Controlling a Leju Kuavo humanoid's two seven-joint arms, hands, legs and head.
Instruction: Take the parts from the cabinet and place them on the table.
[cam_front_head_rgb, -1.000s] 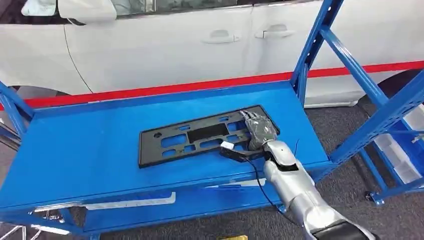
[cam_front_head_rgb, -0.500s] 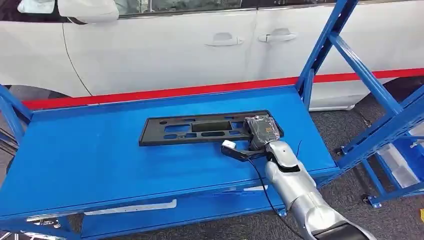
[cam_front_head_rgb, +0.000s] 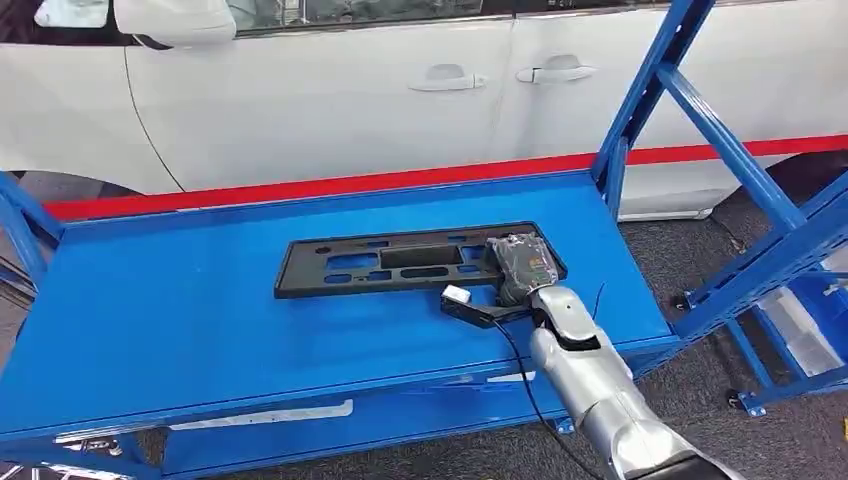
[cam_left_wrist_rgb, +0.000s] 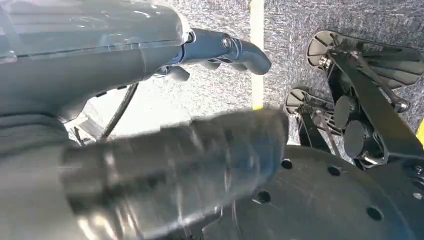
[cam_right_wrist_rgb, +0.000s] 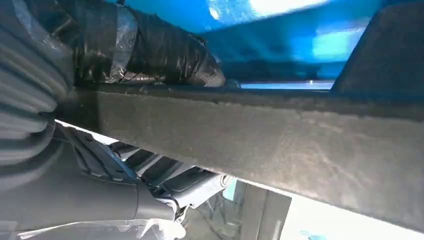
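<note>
A flat black plastic part (cam_front_head_rgb: 400, 262) with several slots lies across the blue shelf (cam_front_head_rgb: 200, 320), its long side running left to right. My right hand (cam_front_head_rgb: 520, 262) grips its right end, with the silver arm reaching in from the lower right. In the right wrist view the part's edge (cam_right_wrist_rgb: 280, 135) runs between my taped dark fingers (cam_right_wrist_rgb: 160, 50) on one side and the rest of the hand on the other. My left hand (cam_left_wrist_rgb: 125, 65) hangs over the grey floor, fingers apart and holding nothing.
A white car (cam_front_head_rgb: 350, 90) with a red stripe stands close behind the shelf. Blue uprights and a slanted brace (cam_front_head_rgb: 640, 90) rise at the shelf's right end. A lower shelf holds a white strip (cam_front_head_rgb: 260, 410). A black cable (cam_front_head_rgb: 520, 370) trails from my right wrist.
The camera has shifted. The black part has swung from a slant to lie level on the shelf, and my right hand has kept hold of its right end.
</note>
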